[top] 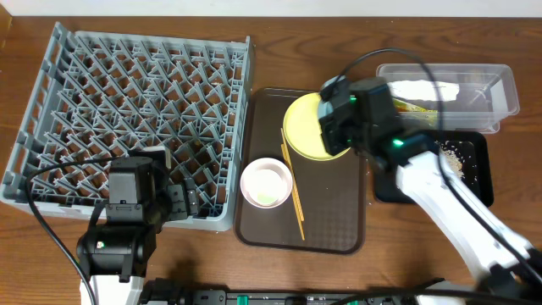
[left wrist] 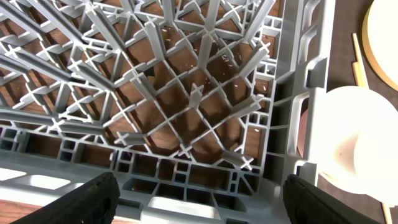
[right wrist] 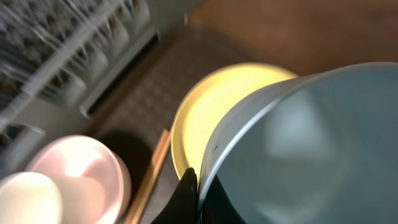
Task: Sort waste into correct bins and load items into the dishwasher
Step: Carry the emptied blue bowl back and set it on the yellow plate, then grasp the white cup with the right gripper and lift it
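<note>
The right pincer [right wrist: 198, 196] is clamped on the rim of a light-blue bowl [right wrist: 311, 143]. 1 dark finger [right wrist: 188, 190] presses the outside of the rim, and the bowl fills the view to the finger's right. Just behind and below the pincer lies a round pale-yellow plate [right wrist: 211, 106]. To its left are wooden chopsticks [right wrist: 149, 174], then a pale-pink bowl [right wrist: 81, 168] with a small white cup [right wrist: 28, 199] beside it.

The left pincer [left wrist: 202, 202] is spread wide and holds nothing. Its 2 fingers [left wrist: 93, 196] sit at the bottom corners of the view. Directly ahead of it is the near corner of the grey dish rack [left wrist: 186, 93], whose pegs hold no dishes.

The wrist view shows the light-blue bowl; from overhead the right arm hides most of it. The overhead view shows the brown tray [top: 339, 220] beneath the right pincer. It also shows, to that pincer's right on the counter [top: 406, 25], a clear tub [top: 500, 85] holding a white napkin [top: 423, 87] and a wrapper [top: 415, 106]. Next to the tub is a black tray [top: 478, 178] holding rice scraps [top: 453, 157].
</note>
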